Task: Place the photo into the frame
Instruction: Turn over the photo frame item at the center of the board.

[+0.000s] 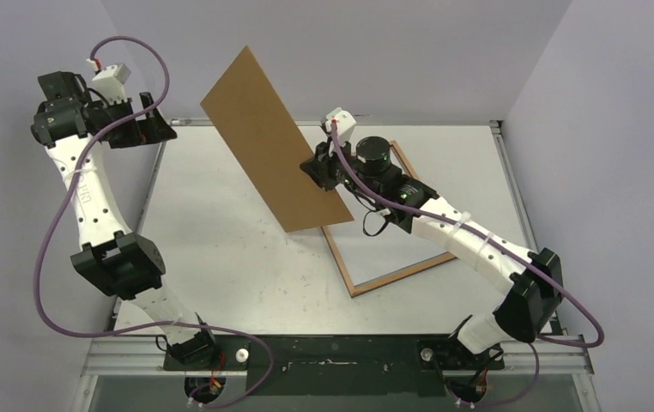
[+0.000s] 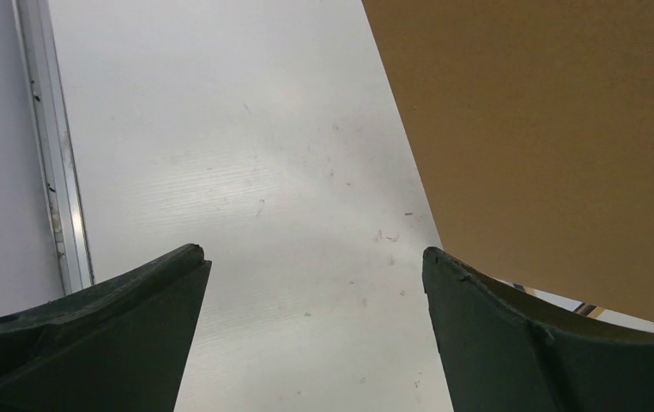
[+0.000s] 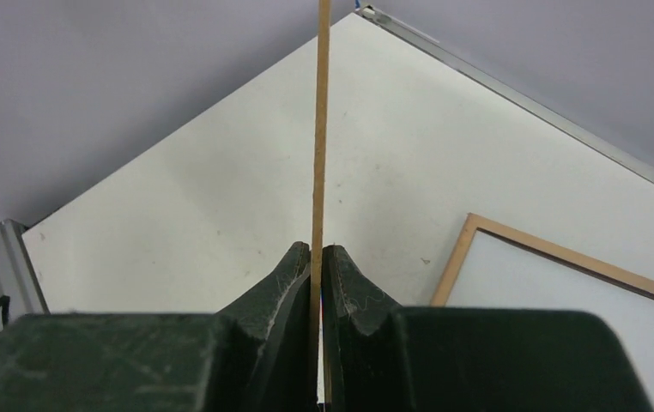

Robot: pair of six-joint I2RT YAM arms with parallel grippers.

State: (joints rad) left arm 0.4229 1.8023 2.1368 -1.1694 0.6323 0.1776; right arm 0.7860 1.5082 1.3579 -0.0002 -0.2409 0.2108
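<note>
Right tool (image 3: 317, 251) is clamped on the edge of the brown board (image 1: 268, 142). I hold it tilted, up off the worktop (image 1: 238, 249). Frame (image 1: 392, 278) lies flat on the worktop, wood side up, partly under my right arm. Left tool (image 2: 315, 257) is spread apart, gripping nothing, over the far-left corner.

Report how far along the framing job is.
Done: the backing board is out of the frame, which lies wood side up on the table. In hand: the right hand pinches the board by its edge, in the air; the left hand is open and empty. Left: no beach print shows; the frame's opening looks plain white, so the photo seems not yet in.
</note>
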